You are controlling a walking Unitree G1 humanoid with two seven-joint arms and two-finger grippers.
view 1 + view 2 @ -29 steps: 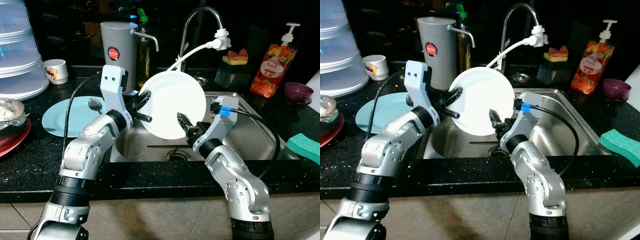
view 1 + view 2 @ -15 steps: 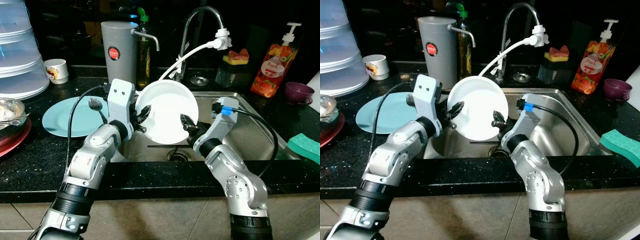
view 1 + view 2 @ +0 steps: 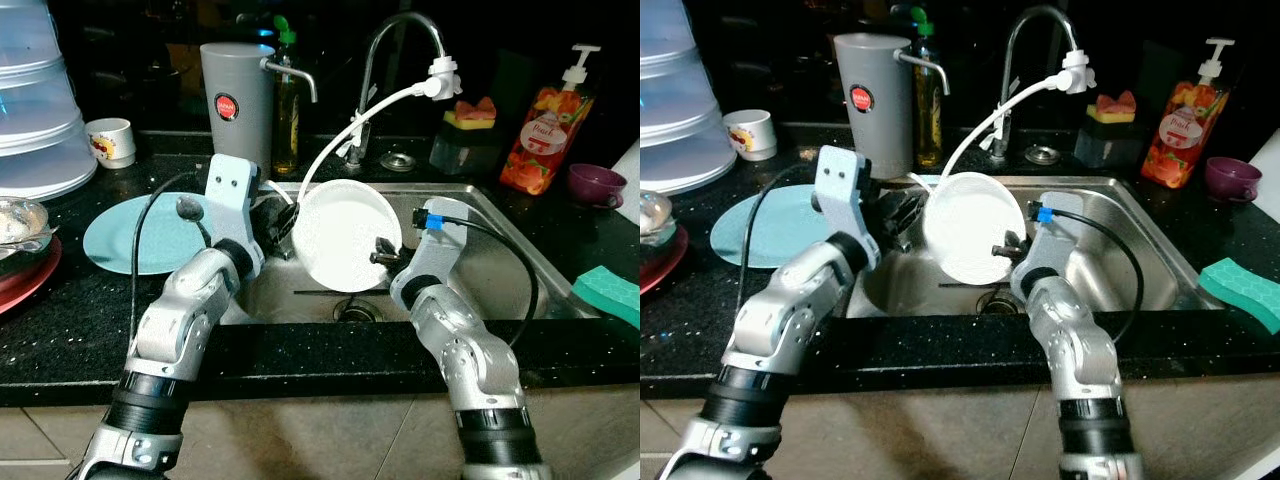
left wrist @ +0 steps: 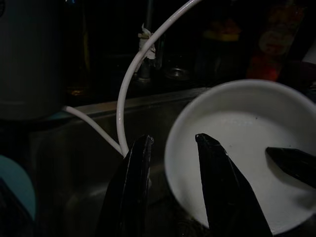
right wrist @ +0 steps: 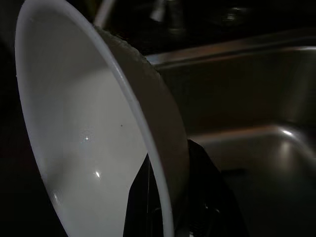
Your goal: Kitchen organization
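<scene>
Dark speckled stone counter [image 3: 60, 330] wraps a stainless steel sink [image 3: 500, 260], and everything behind the tap is basically black.

So what changed: a second ago the round white bowl was up high, pinched on both sides. Now it has come down into the basin, tilted on edge, and the left gripper [image 4: 173, 148] has let go. Its two black fingers are spread with nothing between them, sitting just off the bowl's rim next to the white spray hose [image 4: 133, 79]. The right gripper [image 3: 385, 250] is clamped on the rim at the opposite side; from its wrist cam you can see one finger [image 5: 197, 197] behind the rim and another on the face side. My read is a handover just finished, so the right arm alone carries the bowl for whatever comes next, rinse or rack.

Off to the far side of the left gripper, a flat light blue plate [image 3: 130, 240] with a metal spoon [image 3: 188, 208] lies on the counter. I'd guess that one's next.

Hard to make out: whether the bowl's lower edge touches the sink floor, and whether it's clean. Both wrist views are super dim.
</scene>
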